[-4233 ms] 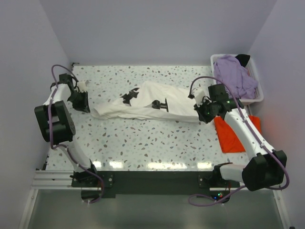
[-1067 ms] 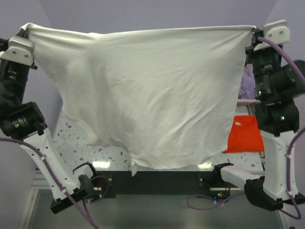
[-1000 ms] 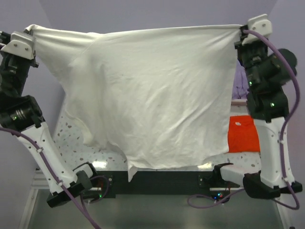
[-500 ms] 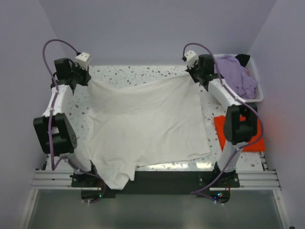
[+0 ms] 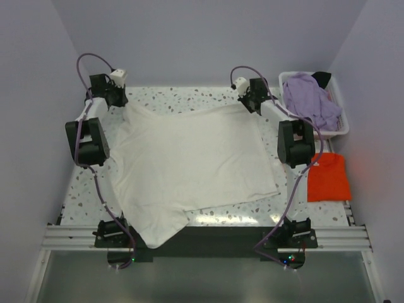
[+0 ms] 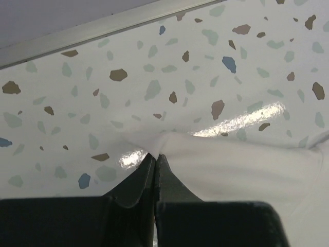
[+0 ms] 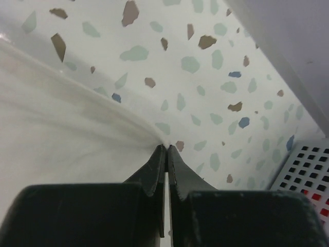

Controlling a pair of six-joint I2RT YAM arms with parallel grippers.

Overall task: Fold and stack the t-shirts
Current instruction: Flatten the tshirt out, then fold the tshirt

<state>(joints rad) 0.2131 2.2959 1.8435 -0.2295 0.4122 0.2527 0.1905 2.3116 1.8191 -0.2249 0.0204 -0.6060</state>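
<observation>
Your left gripper (image 6: 154, 154) has its jaws pinched tight on the far-left corner of the cream-white t-shirt (image 5: 189, 164), a little above the terrazzo counter (image 5: 79, 196). You can see a little ridge of cloth bunched up at the tips in the left wrist view. Same deal on the other side: your right gripper (image 7: 166, 147) has its jaws clamped together on the far-right corner, with the fabric edge running straight into the tips.

From the top camera the cream-white shirt lies spread mostly flat across the middle of the counter, with some wrinkles. Its far edge is pulled between your two grippers, and one near-left bit droops over the front edge of the counter.

The orange-red t-shirt (image 5: 328, 178) lies flat on the right side of the counter, clear of the cream one. The lavender t-shirt (image 5: 309, 101) is heaped in the white basket (image 5: 344, 129) at the far right corner, just behind the orange-red one.
</observation>
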